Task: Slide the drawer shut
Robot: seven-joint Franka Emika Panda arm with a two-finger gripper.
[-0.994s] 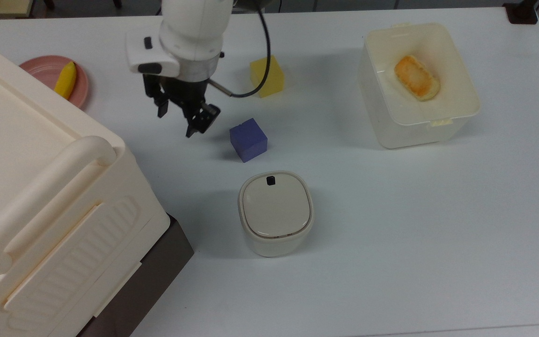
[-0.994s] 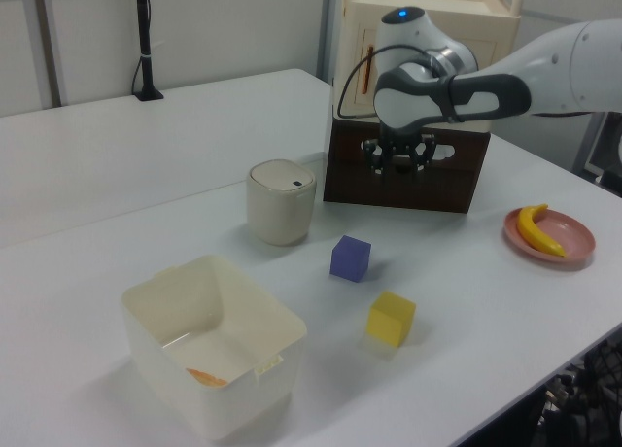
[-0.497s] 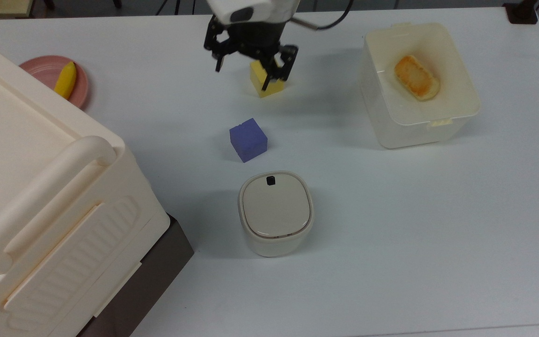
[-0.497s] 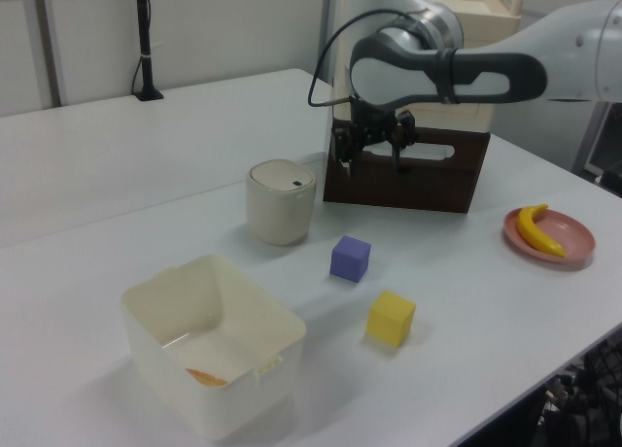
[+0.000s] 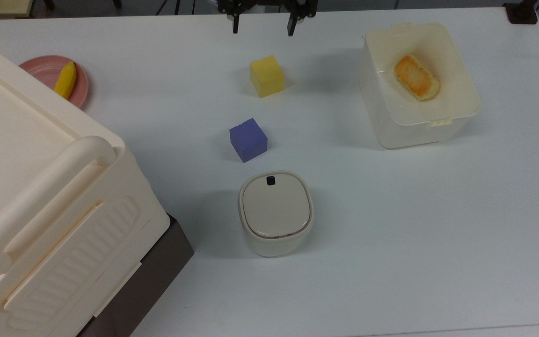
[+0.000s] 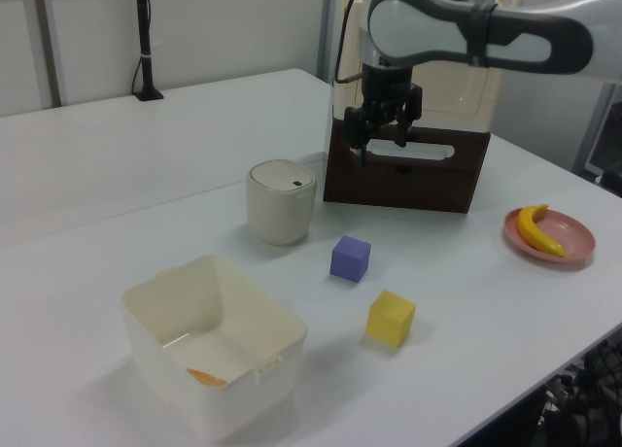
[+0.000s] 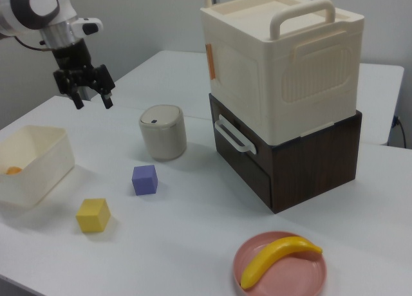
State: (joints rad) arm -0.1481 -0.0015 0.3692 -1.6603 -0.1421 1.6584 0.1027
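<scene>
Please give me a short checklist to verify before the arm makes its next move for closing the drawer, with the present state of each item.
1. Drawer pushed in: ok, its front looks flush with the dark cabinet in the right view.
2. Small gap left at the drawer front: cannot tell.
3. Gripper empty: ok, its fingers are open and hold nothing.
4. Gripper clear of the white handle: ok, it hangs far off, above the table near the open bin.
5. Free low path to the drawer front: ok, the lidded tub and the purple cube stand off to the side.
</scene>
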